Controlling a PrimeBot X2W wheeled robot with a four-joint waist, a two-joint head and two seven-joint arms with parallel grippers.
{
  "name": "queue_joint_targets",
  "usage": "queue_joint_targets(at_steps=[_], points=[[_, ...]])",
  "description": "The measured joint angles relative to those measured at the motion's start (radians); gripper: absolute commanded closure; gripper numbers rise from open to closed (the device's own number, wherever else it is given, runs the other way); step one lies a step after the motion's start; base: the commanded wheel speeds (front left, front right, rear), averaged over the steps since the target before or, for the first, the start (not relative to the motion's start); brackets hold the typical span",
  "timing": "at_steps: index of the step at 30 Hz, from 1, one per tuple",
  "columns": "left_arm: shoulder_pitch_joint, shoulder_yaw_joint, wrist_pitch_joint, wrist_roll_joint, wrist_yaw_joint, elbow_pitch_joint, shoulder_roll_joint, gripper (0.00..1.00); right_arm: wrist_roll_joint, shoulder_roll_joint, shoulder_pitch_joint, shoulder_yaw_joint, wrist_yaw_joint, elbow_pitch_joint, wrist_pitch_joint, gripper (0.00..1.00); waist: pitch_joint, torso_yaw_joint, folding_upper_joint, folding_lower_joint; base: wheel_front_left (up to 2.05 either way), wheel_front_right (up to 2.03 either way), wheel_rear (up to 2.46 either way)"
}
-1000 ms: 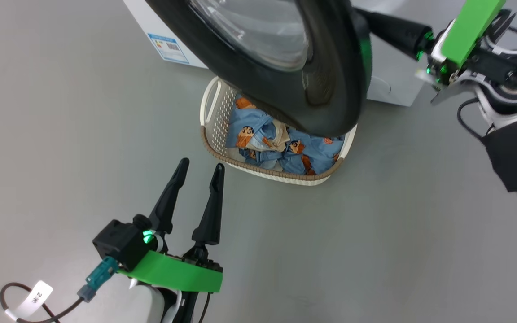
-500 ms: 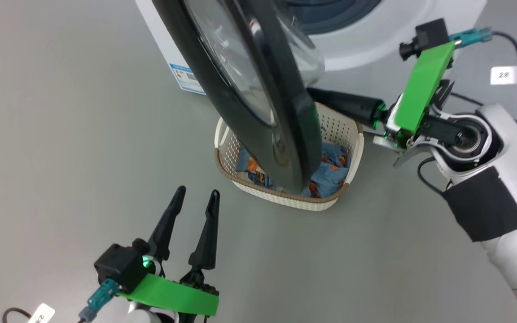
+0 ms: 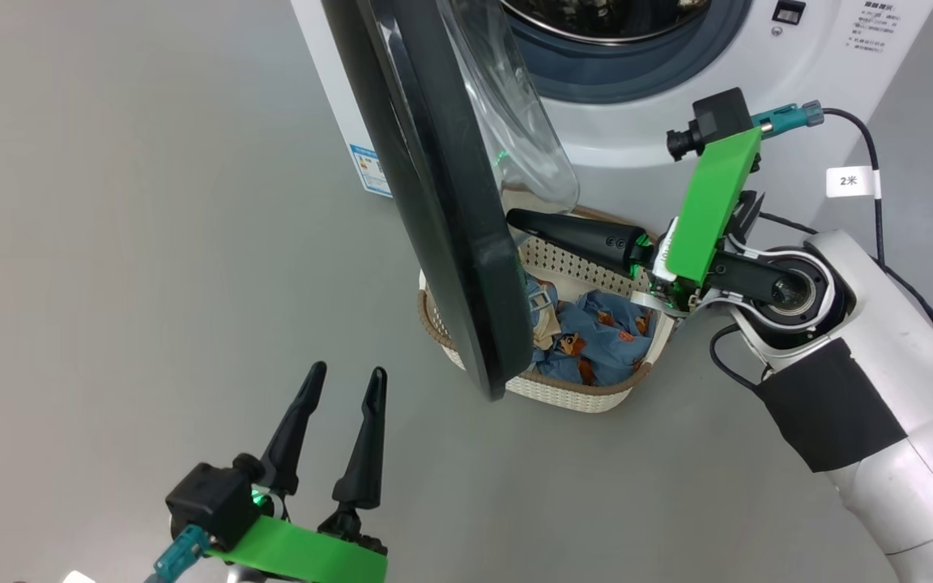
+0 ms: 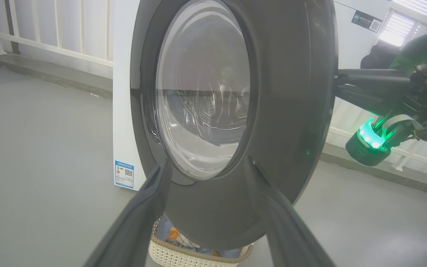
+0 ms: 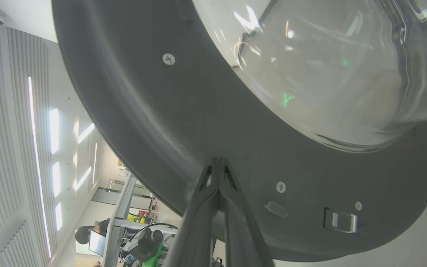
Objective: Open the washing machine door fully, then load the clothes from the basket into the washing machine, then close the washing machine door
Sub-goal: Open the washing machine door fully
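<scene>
The washing machine door (image 3: 444, 243) has swung wider — right end effector (image 3: 513, 217) following it.

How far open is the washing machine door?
Partly open: the washing machine door stands edge-on in the head view, clear of the uncovered drum, with the shut right gripper against its inner face.

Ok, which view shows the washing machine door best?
The left wrist view: the washing machine door faces it, rim and glass window nearly whole. The head view sees it edge-on; the right wrist view shows its inner rim and bowl close up.
</scene>
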Motion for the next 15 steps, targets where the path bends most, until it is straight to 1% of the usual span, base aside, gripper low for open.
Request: queue_joint_targets(at_steps=[7, 15], points=[[0.009, 0.003, 0.000, 0.000, 0.000, 0.003, 0.001, 0.00, -0.006, 0.016, 0.018, -0.005, 0.000, -0.008, -0.007, 1.00, -0.024, 0.002, 0.0000, 0.0000, 0.00, 0.00, 0.00], [0.017, 0.010, 0.000, 0.001, 0.000, 0.005, 0.005, 0.00, -0.016, 0.017, 0.072, -0.018, 0.000, -0.022, -0.042, 1.00, -0.045, -0.030, 0.0000, 0.0000, 0.00, 0.00, 0.00]])
